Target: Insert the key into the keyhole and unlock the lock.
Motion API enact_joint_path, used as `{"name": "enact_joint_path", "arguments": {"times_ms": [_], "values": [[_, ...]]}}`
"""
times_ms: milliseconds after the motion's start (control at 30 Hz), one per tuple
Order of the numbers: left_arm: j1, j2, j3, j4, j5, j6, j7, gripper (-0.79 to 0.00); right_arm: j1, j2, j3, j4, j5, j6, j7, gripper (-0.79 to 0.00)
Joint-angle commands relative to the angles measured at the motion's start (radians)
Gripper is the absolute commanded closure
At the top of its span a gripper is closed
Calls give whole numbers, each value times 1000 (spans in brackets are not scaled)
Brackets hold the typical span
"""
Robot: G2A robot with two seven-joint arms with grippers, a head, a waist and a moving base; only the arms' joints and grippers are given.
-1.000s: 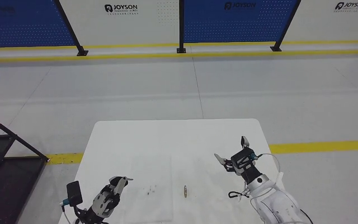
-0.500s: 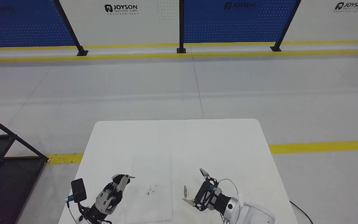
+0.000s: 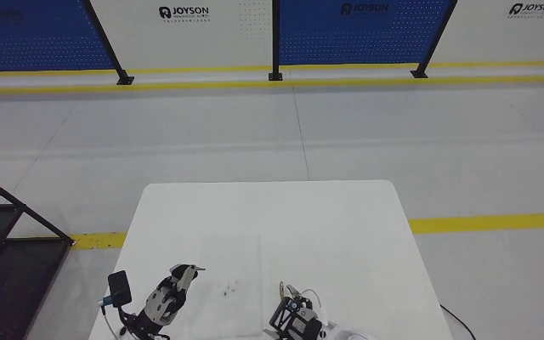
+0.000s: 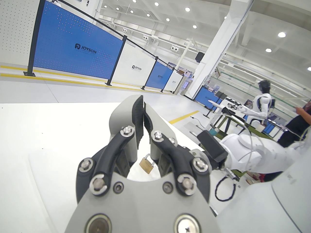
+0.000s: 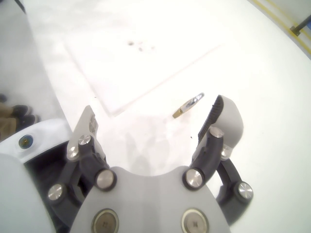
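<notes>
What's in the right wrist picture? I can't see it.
The open right end effector hangs over a white table. A small brass lock lies on the table between its fingertips, closer to one finger.

White table, thin white mat on its near-left part. Small brass padlock lies just right of the mat's edge. Few dark specks on the mat, dirt maybe.
</notes>
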Motion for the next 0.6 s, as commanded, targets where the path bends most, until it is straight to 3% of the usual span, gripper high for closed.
{"name": "enact_joint_path", "arguments": {"times_ms": [0,67,300,367,433,467,567], "values": [[0,0,0,0,0,0,0,0,15,-7,-16,19,12,52,14,-785],[0,0,0,0,0,0,0,0,36,-16,-26,43,22,130,42,-785],[0,0,0,0,0,0,0,0,98,-40,-83,108,35,244,83,-785],[0,0,0,0,0,0,0,0,111,-45,-92,123,34,275,85,-665],[0,0,0,0,0,0,0,0,120,-50,-101,133,33,298,83,-613],[0,0,0,0,0,0,0,0,124,-51,-104,139,35,303,84,-502],[0,0,0,0,0,0,0,0,133,-54,-110,151,42,305,87,-391]]}}
